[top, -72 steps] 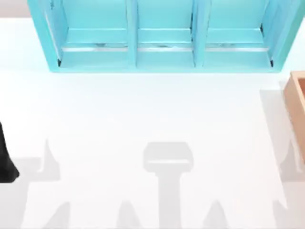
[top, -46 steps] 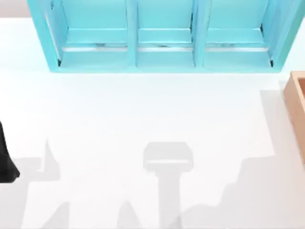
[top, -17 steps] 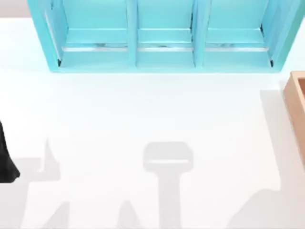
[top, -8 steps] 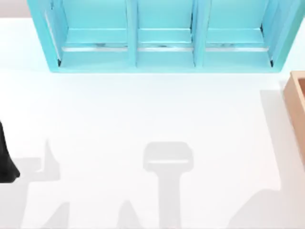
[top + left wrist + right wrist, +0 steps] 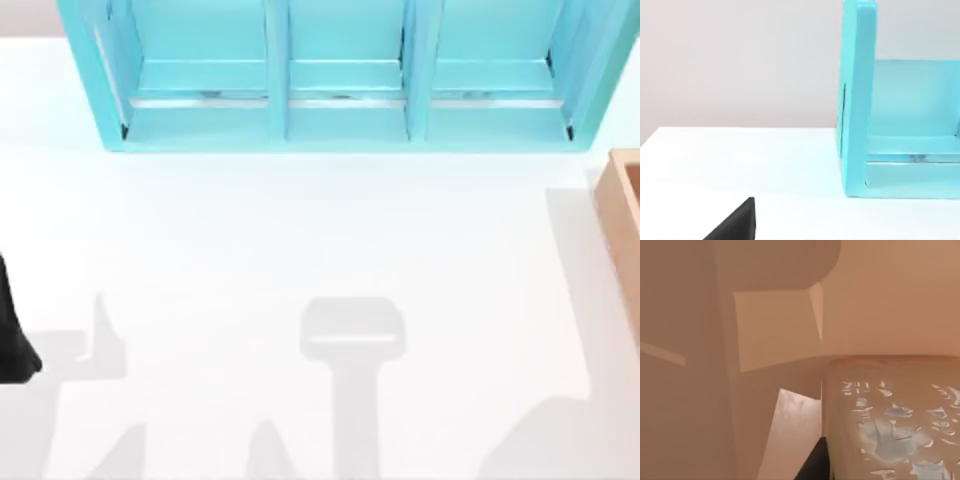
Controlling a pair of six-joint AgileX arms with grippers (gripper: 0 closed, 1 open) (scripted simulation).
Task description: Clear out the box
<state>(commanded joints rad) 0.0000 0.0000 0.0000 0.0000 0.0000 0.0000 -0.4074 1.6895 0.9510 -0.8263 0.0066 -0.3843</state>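
Right gripper: down inside the box point(image 5: 880, 295), close above a tan packet point(image 5: 890, 430) with pale flecked print; fingers' state cannot be told. Packet: judged light, slightly soft, best pinched across its narrow sides. Box point(image 5: 622, 215): table's right edge, thick stiff walls. Left arm point(image 5: 12, 335): parked at left edge. Shelf point(image 5: 340, 75): far side.

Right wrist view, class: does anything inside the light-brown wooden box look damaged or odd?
Yes. The tan rounded block lying inside the light-brown wooden box has a surface mottled with pale grey-blue flakes, like peeling or chipped paint. The box walls around it look smooth and unmarked.
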